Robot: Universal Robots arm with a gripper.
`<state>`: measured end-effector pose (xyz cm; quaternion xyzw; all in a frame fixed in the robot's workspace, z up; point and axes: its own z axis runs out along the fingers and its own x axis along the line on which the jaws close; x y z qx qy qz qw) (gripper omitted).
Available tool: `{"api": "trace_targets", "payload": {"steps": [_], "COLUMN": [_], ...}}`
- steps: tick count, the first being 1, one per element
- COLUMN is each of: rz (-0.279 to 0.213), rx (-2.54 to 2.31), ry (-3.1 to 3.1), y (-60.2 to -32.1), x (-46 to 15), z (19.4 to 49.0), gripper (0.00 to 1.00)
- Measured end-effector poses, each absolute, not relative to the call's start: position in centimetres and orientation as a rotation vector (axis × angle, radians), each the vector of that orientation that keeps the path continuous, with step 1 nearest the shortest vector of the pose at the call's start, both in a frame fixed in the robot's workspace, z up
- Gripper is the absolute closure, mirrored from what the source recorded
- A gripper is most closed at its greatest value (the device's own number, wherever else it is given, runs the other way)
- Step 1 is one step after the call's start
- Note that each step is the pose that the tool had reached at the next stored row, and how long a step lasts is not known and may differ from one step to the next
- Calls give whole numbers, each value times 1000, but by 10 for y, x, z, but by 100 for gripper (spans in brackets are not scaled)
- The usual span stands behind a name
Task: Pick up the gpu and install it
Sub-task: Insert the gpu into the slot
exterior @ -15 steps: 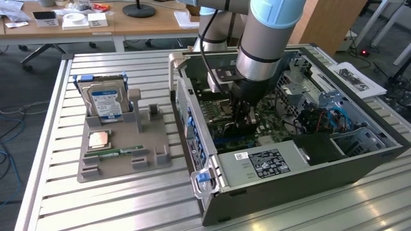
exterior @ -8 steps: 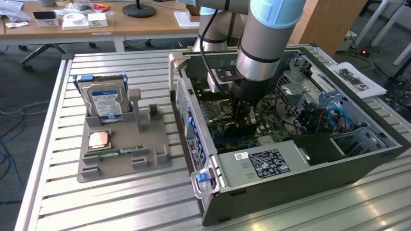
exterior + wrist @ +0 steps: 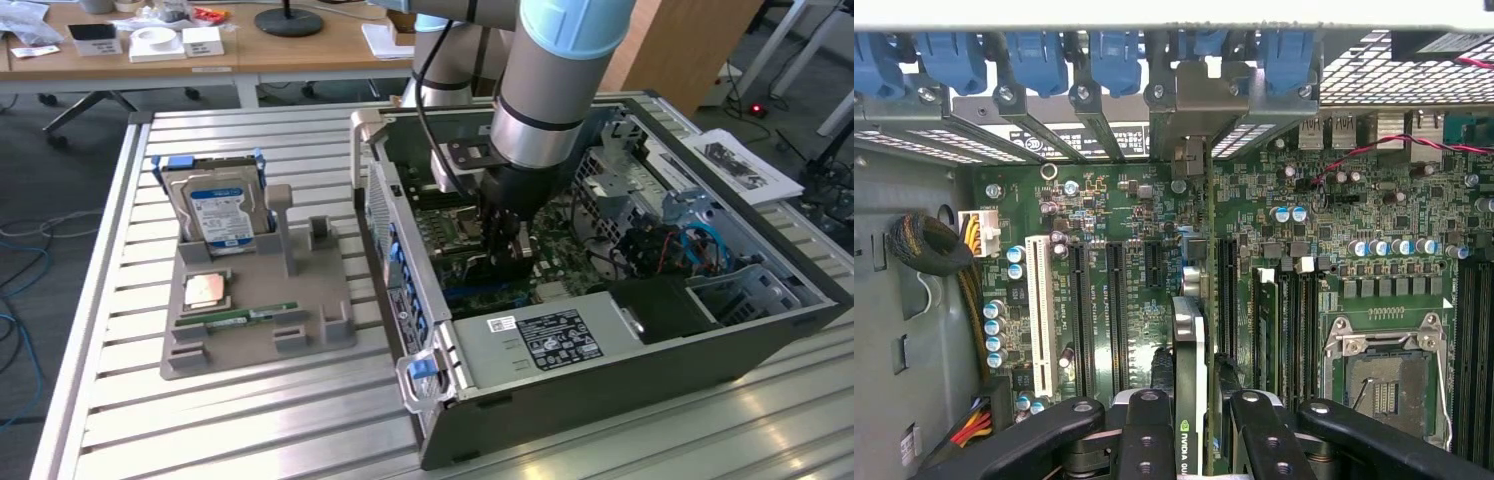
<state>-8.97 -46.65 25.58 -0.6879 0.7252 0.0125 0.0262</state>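
One open computer case [image 3: 601,330] lies on the slatted table [image 3: 267,420], arm reaching down into it. Beside it, toward the exterior view's left, a grey holder tray [image 3: 240,340] carries the hard drive [image 3: 220,212] and a green memory stick [image 3: 254,315]. Wrist view adds the motherboard [image 3: 1334,220] close up: black slots, blue bracket clips, empty CPU socket [image 3: 1384,375]. Gripper [image 3: 1194,425] is clenched on the gpu [image 3: 1192,330], card held edge-on above the slots, its bracket end toward the rear openings.
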Motion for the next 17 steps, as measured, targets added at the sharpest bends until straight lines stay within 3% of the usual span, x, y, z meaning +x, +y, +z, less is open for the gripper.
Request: {"api": "trace_targets", "payload": {"steps": [17], "rz": [40], "rx": [-2125], "ry": [2241], "y": [-467], "x": [-90], "z": [255], "gripper": [74]}}
